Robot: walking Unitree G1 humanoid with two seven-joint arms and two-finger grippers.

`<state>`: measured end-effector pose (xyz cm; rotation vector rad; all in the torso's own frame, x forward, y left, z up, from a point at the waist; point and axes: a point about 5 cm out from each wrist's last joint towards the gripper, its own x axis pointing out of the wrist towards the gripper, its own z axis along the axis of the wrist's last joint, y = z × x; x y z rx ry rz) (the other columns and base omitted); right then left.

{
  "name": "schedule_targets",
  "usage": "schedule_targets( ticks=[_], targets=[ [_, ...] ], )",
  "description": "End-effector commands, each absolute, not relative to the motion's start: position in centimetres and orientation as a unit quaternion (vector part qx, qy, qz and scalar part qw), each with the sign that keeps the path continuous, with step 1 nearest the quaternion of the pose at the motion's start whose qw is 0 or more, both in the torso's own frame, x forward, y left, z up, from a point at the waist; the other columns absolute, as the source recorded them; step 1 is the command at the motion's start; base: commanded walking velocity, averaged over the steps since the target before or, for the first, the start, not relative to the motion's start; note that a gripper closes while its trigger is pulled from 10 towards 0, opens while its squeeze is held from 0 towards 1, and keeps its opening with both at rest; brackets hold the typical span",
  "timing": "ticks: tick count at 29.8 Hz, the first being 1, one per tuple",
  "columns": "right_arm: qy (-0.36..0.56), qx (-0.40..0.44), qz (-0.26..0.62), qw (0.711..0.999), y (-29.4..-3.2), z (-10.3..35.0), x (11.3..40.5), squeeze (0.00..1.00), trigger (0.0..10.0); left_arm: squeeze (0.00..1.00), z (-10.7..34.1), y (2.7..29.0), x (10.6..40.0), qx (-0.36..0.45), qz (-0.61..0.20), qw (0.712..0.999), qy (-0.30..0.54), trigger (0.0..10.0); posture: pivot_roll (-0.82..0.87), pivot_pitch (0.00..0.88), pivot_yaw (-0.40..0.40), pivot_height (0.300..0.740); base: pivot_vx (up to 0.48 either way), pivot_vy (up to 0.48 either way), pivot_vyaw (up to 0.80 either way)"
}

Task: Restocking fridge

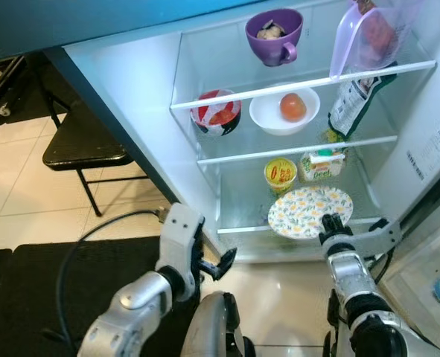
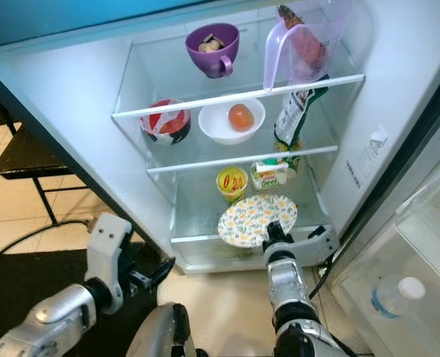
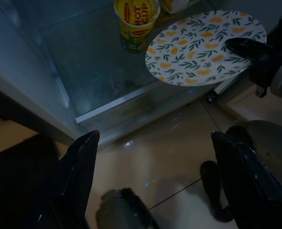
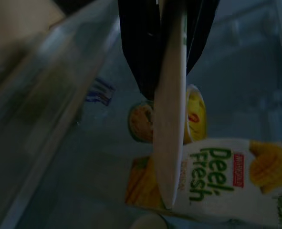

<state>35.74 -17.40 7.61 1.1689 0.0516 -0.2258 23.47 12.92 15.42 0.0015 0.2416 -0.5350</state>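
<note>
A round plate (image 1: 309, 211) with a yellow-and-green leaf print lies over the front edge of the lowest fridge shelf (image 1: 238, 201). My right gripper (image 1: 331, 225) is shut on the plate's near rim; the right wrist view shows the plate edge-on (image 4: 172, 119) between the black fingers (image 4: 138, 43). Behind the plate stand a yellow noodle cup (image 1: 281, 173) and a Peel Fresh juice carton (image 1: 322, 164). My left gripper (image 3: 155, 157) hangs open over the floor, left of the fridge opening, holding nothing.
The upper shelves carry a purple mug (image 1: 275, 35), a clear pitcher (image 1: 365, 37), a red-and-white bowl (image 1: 217, 112), a white bowl with an orange fruit (image 1: 285, 110) and a snack bag (image 1: 354, 100). A black folding chair (image 1: 82, 145) stands at left. The fridge door (image 2: 421, 253) holds a bottle (image 2: 391, 295).
</note>
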Motion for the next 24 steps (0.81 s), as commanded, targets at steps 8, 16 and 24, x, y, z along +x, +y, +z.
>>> schedule_targets(
  ticks=[8,16,24],
  targets=[
    [0.050,0.492,-0.086,0.865,-16.2,9.2,37.1,0.00,10.0,0.00,15.2,13.1,22.5,0.000,-0.259,0.956,0.138,10.0,0.19,0.372,0.211,0.598,0.000,0.000,0.00],
    [0.070,0.490,-0.089,0.865,-15.2,9.4,37.4,0.94,10.0,0.00,15.4,12.9,22.4,-0.006,-0.254,0.957,0.142,10.0,0.19,0.374,0.199,0.598,0.000,0.000,0.00],
    [0.073,0.496,-0.095,0.860,-15.0,10.1,37.9,1.00,10.0,0.00,15.4,12.6,22.3,-0.010,-0.250,0.957,0.143,10.0,0.19,0.370,0.190,0.598,0.000,0.000,0.00]
  ],
)
